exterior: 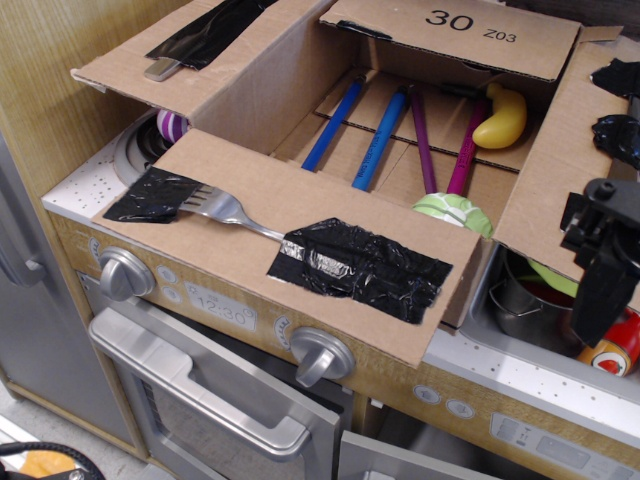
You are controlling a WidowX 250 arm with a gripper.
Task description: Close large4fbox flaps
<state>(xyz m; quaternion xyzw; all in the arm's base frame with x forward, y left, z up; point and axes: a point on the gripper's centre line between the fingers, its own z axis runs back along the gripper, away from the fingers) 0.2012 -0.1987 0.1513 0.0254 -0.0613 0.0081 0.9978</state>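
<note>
The large4fbox (pixel 330 150) is a brown carton standing open on a toy stove, and I look down into it. Three flaps are spread outward; the back flap leans inward over the box. The front flap (pixel 250 175) carries a silver fork (pixel 225 210) held by black tape (pixel 360 265). The left flap (pixel 120 60) has black tape over a silver handle. The back flap (pixel 400 35) is printed "30 Z03". The right flap (pixel 560 140) has black tape patches. My black gripper (pixel 603 290) hangs at the right edge, just below and in front of the right flap. Its fingers overlap, so I cannot tell their state.
Inside the box lie blue (pixel 380 140) and purple sticks, a yellow piece (pixel 500 118) and a green-white item (pixel 452 212). A metal pot (pixel 520 305) and a red bottle (pixel 615 350) sit beneath my gripper. Stove knobs (pixel 320 355) and the oven handle (pixel 200 395) lie below. A wooden wall (pixel 50 50) stands left.
</note>
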